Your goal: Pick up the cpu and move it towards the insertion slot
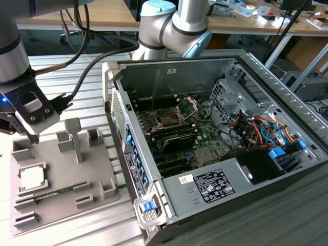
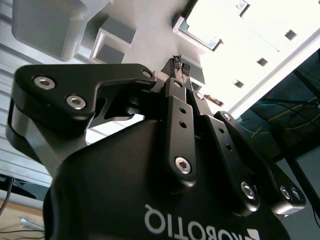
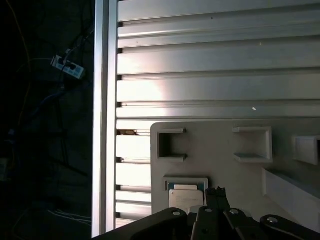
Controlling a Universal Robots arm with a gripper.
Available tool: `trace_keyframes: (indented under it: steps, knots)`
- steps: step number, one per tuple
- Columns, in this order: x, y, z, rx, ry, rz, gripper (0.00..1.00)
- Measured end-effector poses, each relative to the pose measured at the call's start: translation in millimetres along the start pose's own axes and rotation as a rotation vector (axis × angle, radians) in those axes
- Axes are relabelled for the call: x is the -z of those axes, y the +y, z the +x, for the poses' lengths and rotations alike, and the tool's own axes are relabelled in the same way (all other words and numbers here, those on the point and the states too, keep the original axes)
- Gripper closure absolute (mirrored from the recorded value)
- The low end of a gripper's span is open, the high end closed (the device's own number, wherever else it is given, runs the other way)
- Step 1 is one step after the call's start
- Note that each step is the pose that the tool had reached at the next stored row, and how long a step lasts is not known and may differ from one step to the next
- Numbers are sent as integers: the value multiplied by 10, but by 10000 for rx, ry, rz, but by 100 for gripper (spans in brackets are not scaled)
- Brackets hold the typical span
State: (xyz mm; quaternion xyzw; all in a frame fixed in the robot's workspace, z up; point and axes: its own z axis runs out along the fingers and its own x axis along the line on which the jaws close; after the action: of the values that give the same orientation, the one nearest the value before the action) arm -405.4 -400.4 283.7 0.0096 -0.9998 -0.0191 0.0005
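Exterior view: the cpu [image 1: 32,177] lies in the tray [image 1: 55,160] recess. The tool [image 1: 34,139] hovers just beyond it, tips pressed together. Lowered like that, it could jab the cpu instead of gripping it.

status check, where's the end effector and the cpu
End effector shut, empty, above grey tray. Small cream-silver square cpu seated in tray recess. Nothing between them.
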Motion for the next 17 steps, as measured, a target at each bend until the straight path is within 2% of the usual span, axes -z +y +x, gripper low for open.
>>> trace_keyframes:
  steps: [17]
  knots:
    - [-49, -4, 6, 0, -1, 0, 89]
